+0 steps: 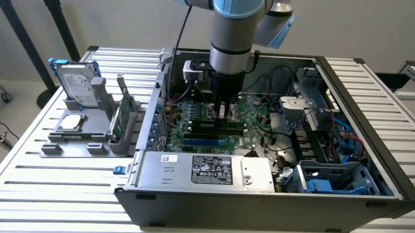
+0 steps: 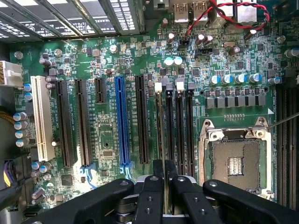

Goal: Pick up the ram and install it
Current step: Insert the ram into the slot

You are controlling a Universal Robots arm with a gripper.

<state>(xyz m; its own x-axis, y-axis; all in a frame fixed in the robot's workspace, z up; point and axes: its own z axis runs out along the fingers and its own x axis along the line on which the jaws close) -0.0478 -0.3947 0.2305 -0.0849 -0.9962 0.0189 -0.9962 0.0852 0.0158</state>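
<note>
**Claw over the memory slots, stick edge-on between my fingers**

Open metal computer case [image 1: 363,97], ribbed table [image 1: 58,194] under it. Green circuit board [image 2: 107,140] inside, studded with small parts; one bare square processor socket [image 2: 236,161], one white slot [image 2: 42,119], one blue slot [image 2: 122,121]. My claw [image 2: 164,186] is nearly closed, black fingers pinching the ram [image 2: 161,135], a thin green stick standing upright along the narrow memory slots. On a grey stand [image 1: 81,138] outside, at the exterior view's left: one silver drive [image 1: 77,83], one green card [image 1: 123,114].
</note>
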